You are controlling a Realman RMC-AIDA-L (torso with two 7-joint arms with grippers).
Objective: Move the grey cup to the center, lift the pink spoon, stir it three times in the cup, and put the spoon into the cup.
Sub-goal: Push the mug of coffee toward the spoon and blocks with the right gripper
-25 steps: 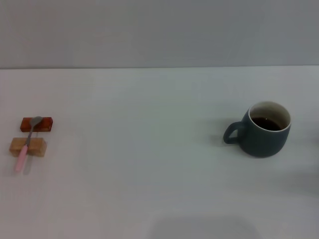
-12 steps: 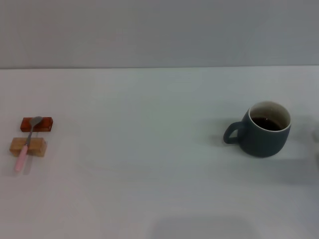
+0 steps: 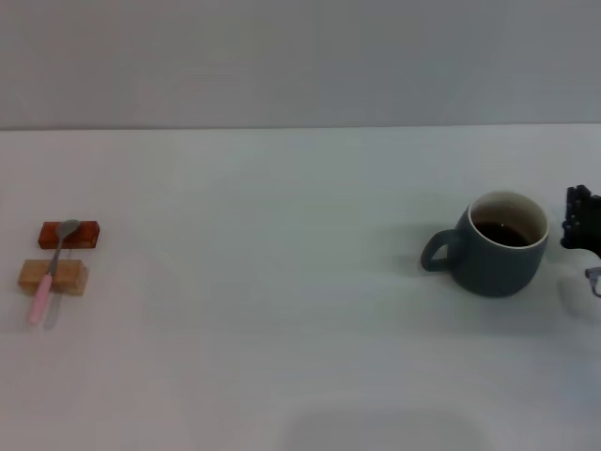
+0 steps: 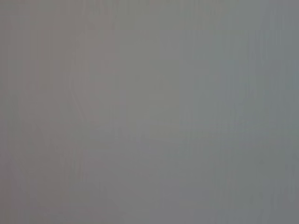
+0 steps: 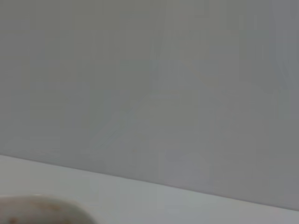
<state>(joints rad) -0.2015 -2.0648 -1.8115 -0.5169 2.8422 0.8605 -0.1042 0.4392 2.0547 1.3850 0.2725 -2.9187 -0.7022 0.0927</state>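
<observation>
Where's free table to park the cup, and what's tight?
Free: the wide bare stretch of table between the spoon on its two blocks at far left and the cup at right, plus the strip nearest the robot. Tight: right of the cup, where the right gripper sits at the edge.

A bare test setup is shown, most likely a lab: a plain white desk is backed by an unmarked grey wall, and only a few staged props are laid out, among them two small blocks carrying a spoon.
</observation>
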